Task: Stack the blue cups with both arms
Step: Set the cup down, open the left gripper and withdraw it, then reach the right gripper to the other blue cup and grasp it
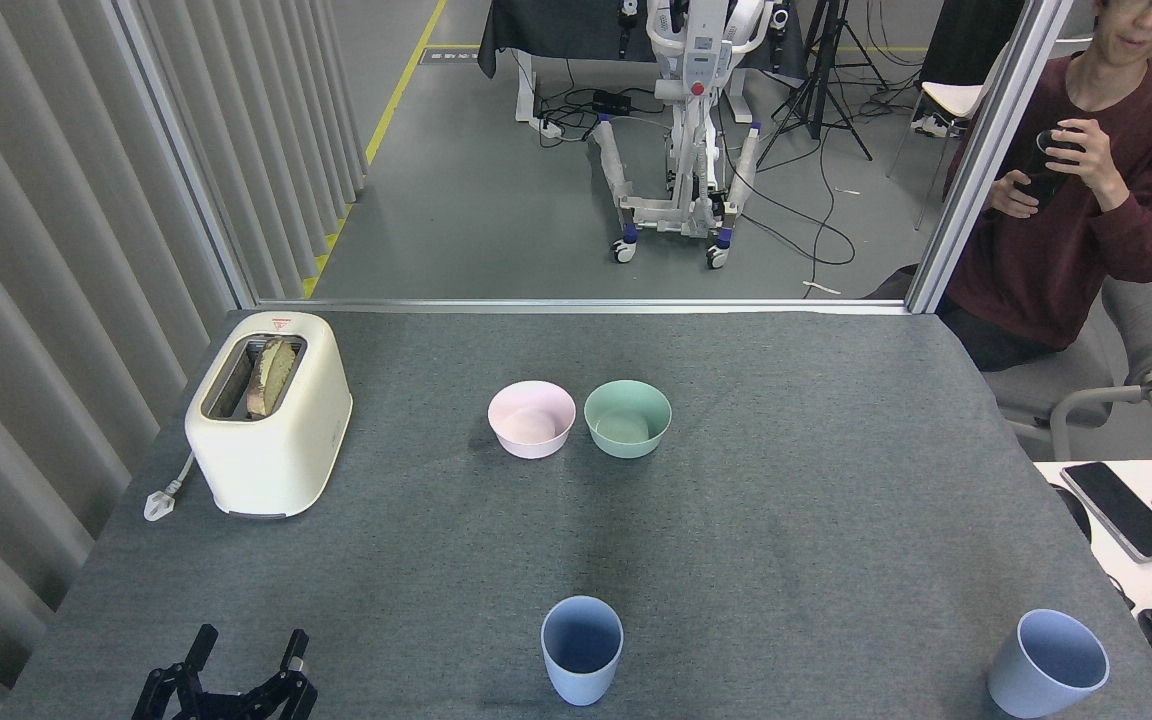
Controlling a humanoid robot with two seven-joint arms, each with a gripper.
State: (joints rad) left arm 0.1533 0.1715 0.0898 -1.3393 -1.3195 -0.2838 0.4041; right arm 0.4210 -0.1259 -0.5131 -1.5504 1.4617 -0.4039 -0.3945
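One pale blue cup [581, 648] stands upright near the table's front edge, in the middle. A second blue cup [1049, 664] stands upright at the front right corner, far from the first. My left gripper [246, 650] shows at the bottom left, black and skeletal, open and holding nothing, well to the left of the middle cup. The right gripper is out of view.
A cream toaster [269, 411] with bread in its slot sits at the left, its plug lying beside it. A pink bowl [531, 418] and a mint-green bowl [627, 418] stand side by side mid-table. A seated person [1086, 230] is beyond the right corner.
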